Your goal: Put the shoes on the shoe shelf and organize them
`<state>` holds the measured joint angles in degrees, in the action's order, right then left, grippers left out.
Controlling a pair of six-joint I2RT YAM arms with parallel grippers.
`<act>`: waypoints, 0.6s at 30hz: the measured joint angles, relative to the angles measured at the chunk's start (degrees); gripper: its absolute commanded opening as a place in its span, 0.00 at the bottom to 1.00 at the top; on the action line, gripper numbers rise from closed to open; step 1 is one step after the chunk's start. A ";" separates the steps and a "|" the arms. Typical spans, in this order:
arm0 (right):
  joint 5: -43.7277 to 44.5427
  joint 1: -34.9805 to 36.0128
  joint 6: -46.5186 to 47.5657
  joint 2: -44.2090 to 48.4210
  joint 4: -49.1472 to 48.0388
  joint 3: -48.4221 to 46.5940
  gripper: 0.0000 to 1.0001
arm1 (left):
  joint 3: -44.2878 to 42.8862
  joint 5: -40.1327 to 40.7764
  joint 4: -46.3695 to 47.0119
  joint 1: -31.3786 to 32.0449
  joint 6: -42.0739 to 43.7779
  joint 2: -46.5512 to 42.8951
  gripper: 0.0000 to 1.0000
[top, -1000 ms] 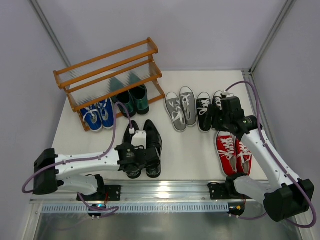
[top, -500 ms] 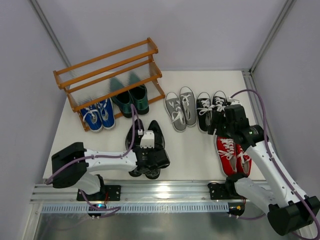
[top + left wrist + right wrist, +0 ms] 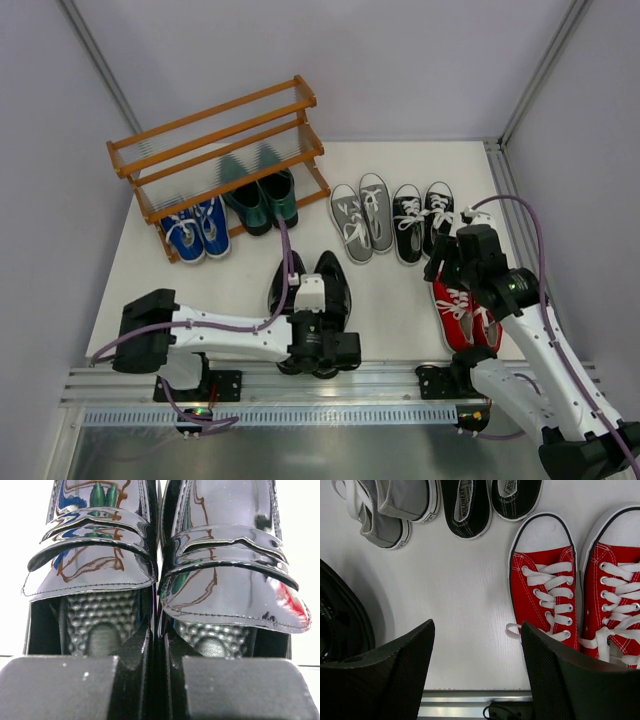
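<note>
My left gripper [image 3: 156, 635] is shut on the black leather loafers [image 3: 322, 290], one finger inside each shoe, pinching their two inner walls together at the heels. My right gripper [image 3: 477, 650] hangs open over bare table just left of the red sneakers [image 3: 547, 600], holding nothing. The shoe shelf [image 3: 215, 130] stands at the back left. Blue sneakers [image 3: 197, 228] and dark green loafers [image 3: 262, 197] sit at its lowest tier. Grey sneakers [image 3: 362, 215] and black-and-white sneakers [image 3: 420, 212] lie on the table to its right.
The aluminium rail [image 3: 300, 385] with both arm bases runs along the near table edge. Grey walls close in on the left, back and right. The left arm lies low across the near left of the table.
My left gripper has shut on the black loafers and shifted them right and nearer. My right gripper has drawn back from the black-and-white sneakers to beside the red ones, its jaws slightly narrower.
</note>
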<state>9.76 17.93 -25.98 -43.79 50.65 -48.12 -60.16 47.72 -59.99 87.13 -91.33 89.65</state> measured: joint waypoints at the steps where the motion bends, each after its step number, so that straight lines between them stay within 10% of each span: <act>1: 0.00 0.02 0.33 -0.66 0.11 -0.28 0.71 | -1.55 0.02 -0.98 -0.42 0.15 -0.44 0.00; 12: -0.04 0.24 3.17 -5.53 0.31 -5.77 0.71 | -4.74 1.64 -0.63 -23.19 20.22 -20.46 0.00; 18: -0.04 0.39 3.39 -7.28 -0.61 -6.71 0.70 | -8.39 2.99 -4.11 -24.20 29.42 -18.99 0.00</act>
<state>9.72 18.33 -22.59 -51.07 50.04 -54.83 -68.55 50.72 -64.10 62.94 -61.91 70.65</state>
